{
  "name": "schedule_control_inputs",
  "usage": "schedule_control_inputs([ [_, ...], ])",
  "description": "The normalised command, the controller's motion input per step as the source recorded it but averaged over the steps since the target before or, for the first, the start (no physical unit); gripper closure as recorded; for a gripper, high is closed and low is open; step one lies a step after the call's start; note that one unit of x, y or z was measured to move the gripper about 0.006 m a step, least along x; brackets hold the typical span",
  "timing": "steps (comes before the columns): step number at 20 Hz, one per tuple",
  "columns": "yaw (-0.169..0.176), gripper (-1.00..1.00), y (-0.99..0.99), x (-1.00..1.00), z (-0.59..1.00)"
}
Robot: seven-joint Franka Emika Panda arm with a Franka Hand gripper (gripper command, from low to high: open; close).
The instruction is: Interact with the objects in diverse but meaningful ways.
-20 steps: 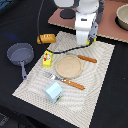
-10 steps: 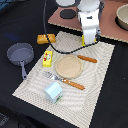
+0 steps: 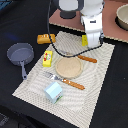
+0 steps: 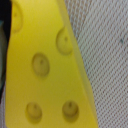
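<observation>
since a second ago the arm has moved toward the exterior view's right and lowered a little. gripper is open beside the cheese, above the far right part of the mat — the wrist view is filled by the holed yellow wedge. bread lies at the mat's far left edge, box just left of the plate, carton near the front.
</observation>
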Motion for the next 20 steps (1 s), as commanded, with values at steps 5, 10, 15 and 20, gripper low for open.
schedule_control_inputs([
  [5,0.013,-1.0,0.05,0.08,0.12],
  [10,0.029,-1.0,0.01,-0.26,0.26],
  [15,0.028,-1.0,0.0,-0.45,0.17],
  [20,0.02,-1.0,0.06,-0.45,0.09],
])
